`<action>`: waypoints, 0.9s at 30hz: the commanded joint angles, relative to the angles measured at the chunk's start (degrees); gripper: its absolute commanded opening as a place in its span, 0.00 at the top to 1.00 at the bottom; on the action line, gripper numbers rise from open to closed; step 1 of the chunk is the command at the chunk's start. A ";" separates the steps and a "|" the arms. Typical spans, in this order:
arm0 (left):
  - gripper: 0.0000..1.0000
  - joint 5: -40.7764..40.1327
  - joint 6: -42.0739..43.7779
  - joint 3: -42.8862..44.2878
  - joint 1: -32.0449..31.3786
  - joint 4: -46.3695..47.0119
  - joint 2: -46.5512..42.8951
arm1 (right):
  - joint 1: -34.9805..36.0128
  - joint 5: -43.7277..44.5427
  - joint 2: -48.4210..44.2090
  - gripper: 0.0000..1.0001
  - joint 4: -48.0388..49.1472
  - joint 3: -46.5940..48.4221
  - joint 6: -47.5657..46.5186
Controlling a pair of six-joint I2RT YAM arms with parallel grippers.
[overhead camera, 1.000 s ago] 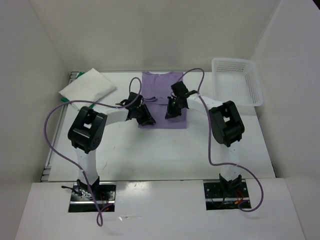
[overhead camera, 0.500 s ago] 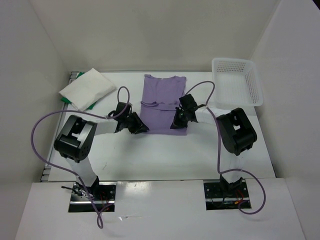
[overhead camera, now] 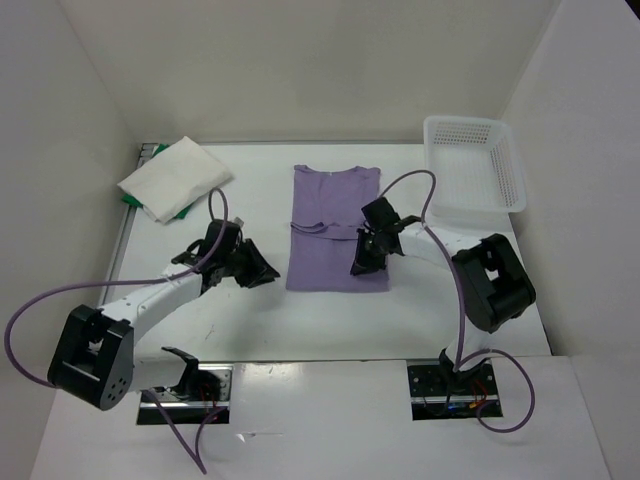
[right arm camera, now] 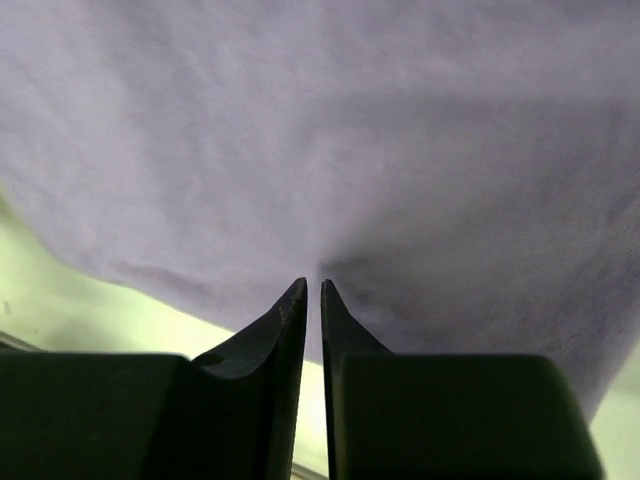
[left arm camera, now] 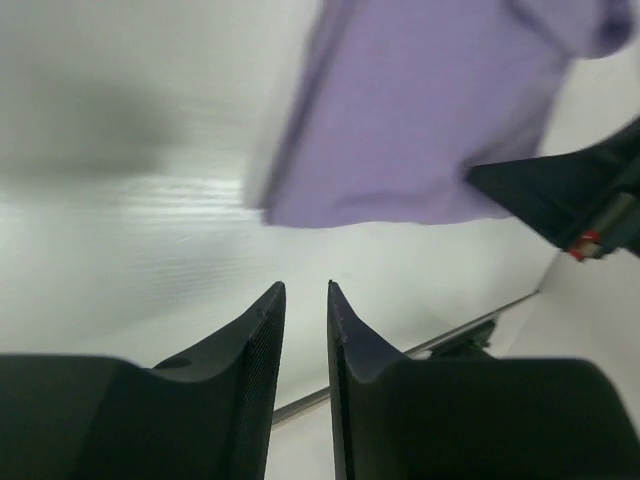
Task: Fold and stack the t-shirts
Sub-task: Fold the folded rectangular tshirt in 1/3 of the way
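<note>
White walled worktop: lavender t-shirt [overhead camera: 330, 205] lies at ctr; right end effector [overhead camera: 362, 260] on its right edge, grip unclear; left end effector [overhead camera: 260, 272] slightly parted, empty, just beside; prob best to pinch both hem corners evenly.

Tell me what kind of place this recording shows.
Probably a lab robot test cell: plain white walls box in a white table, and two robot arms are bolted at its near edge.

Mid-frame t-shirt [overhead camera: 337, 228] is plain lavender; upper left, white t-shirt [overhead camera: 175, 175] over green t-shirt [overhead camera: 128, 199]; upper right, basket [overhead camera: 475, 165] white latticed
</note>
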 commanded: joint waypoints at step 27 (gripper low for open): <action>0.71 -2.47 -1.68 8.05 -10.75 9.01 23.23 | 0.70 15.34 24.62 0.96 7.97 31.60 -1.12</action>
